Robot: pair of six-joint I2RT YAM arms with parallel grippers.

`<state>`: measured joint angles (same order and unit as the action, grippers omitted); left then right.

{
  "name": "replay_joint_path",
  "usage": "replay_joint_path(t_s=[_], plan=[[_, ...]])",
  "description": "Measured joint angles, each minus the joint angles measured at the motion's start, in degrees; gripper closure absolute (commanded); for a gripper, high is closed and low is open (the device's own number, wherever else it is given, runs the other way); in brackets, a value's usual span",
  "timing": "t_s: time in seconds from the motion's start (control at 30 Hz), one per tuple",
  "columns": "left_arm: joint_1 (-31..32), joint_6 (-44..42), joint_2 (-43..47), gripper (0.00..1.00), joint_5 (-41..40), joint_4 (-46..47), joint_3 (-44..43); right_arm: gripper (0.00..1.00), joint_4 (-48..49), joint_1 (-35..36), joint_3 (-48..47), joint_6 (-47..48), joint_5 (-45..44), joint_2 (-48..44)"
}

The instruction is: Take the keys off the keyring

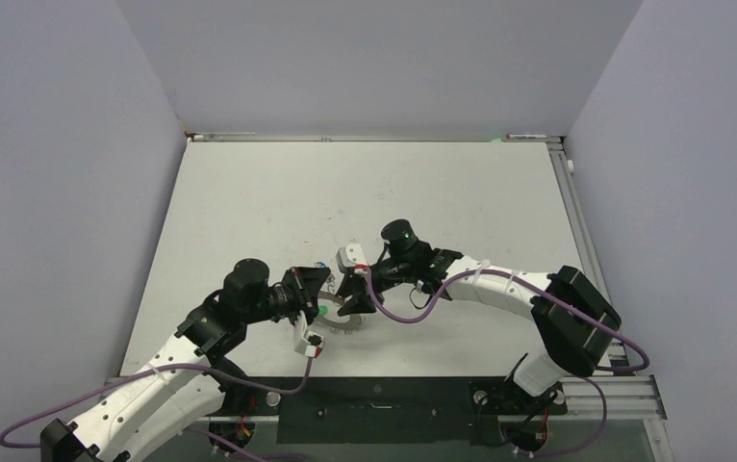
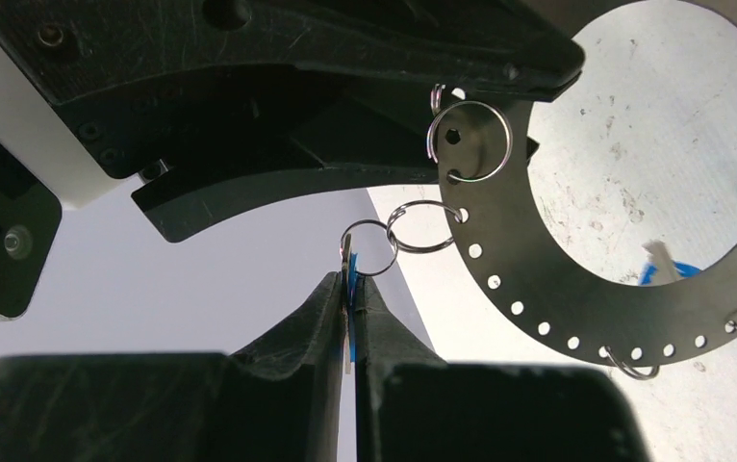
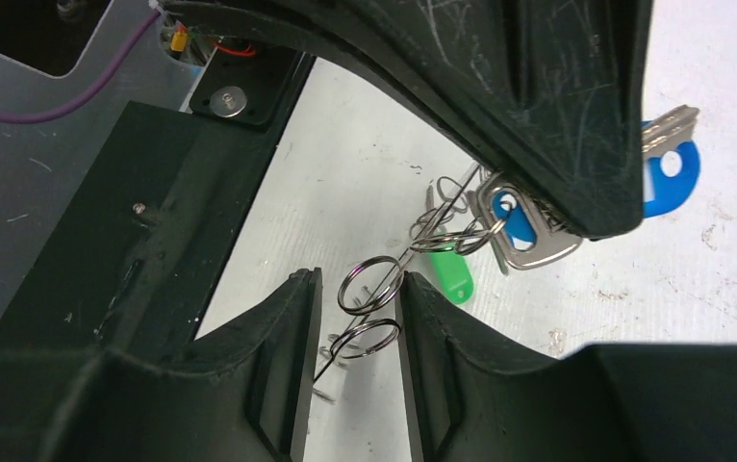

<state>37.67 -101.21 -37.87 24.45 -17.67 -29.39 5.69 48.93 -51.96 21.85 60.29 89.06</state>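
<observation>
The left gripper (image 2: 350, 289) is pinching nearly shut on a thin blue key (image 2: 351, 337). The key is hanging by a small wire loop (image 2: 392, 252) that is linking through a 2nd loop to the rim of the keyring (image 2: 538, 289). The ring is sitting between the 2 arms, near the desk's front edge.

The right gripper (image 3: 357, 284) is standing partly open with the ring's edge and 2 loops between its fingers. It is not showing a firm hold on anything.

To do this step well, the right gripper should be clamping the flat metal of the ring, not the springy loops. The left should then be drawing the key away along the loop's coil, gently, so the wire is not twisting or snapping free.

A loose blue key (image 3: 673, 178) and a green one (image 3: 453, 276) are lying nearby. Whether the green one is attached, I cannot tell.

The desk (image 1: 345, 192) is showing white and lightly scuffed. Plain grey walls (image 1: 57, 144) are closing in 3 sides.
</observation>
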Motion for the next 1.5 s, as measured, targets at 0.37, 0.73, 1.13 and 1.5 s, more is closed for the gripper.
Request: replay_joint_path(t_s=[0.37,0.73,1.13,1.5], plan=[[-0.31,-0.02,-0.39,1.0,0.42,1.03,0.0,0.65,-0.59,0.24,0.26,0.0,-0.13,-1.44],[-0.31,-0.09,0.11,1.0,0.94,0.26,0.0,0.64,-0.04,-1.7,0.35,-0.46,-3.17,-1.44],[-0.35,-0.24,-0.2,1.0,0.9,-2.27,0.0,0.6,1.42,-3.61,0.35,-1.81,-5.11,-1.46],[-0.35,-0.15,-2.45,1.0,0.0,-3.58,-0.72,0.57,0.22,-2.36,0.0,-2.16,-1.77,-1.77]])
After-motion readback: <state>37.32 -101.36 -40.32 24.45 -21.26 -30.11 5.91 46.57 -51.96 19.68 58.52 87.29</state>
